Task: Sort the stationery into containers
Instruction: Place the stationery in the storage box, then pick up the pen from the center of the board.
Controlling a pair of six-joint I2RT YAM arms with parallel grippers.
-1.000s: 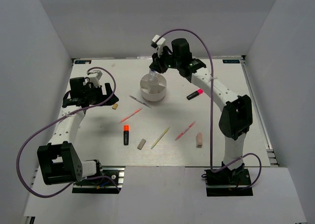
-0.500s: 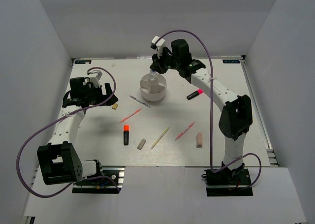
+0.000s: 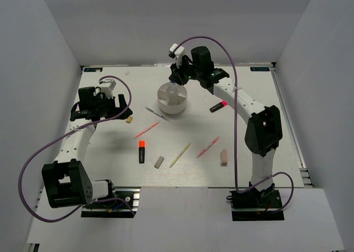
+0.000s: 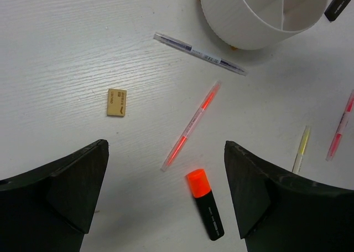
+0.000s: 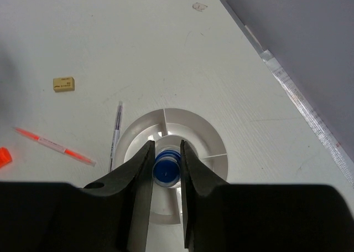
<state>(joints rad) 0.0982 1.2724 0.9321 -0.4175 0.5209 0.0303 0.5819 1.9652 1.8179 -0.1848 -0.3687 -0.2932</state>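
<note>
My right gripper (image 5: 166,155) is shut on the tiny blue-capped bottle (image 5: 166,170) and holds it upright over the centre of the round white divided tub (image 5: 191,118). From above, the gripper (image 3: 176,79) hangs over the tub (image 3: 171,105). My left gripper (image 4: 166,147) is open and empty above the table. Below it lie the orange-capped highlighter (image 4: 204,202), a pink pen (image 4: 192,124) and a beige eraser (image 4: 116,102). A grey pen (image 3: 157,114) lies just left of the tub.
A pink-capped highlighter (image 3: 219,106) lies right of the tub. Nearer the front lie a yellow pen (image 3: 180,154), a second pink pen (image 3: 208,147), a grey eraser (image 3: 159,162) and a pink eraser (image 3: 224,157). Walls enclose the table on three sides.
My right wrist has moved down slightly over the tub, still around the bottle. The left arm and the loose items have not moved.
</note>
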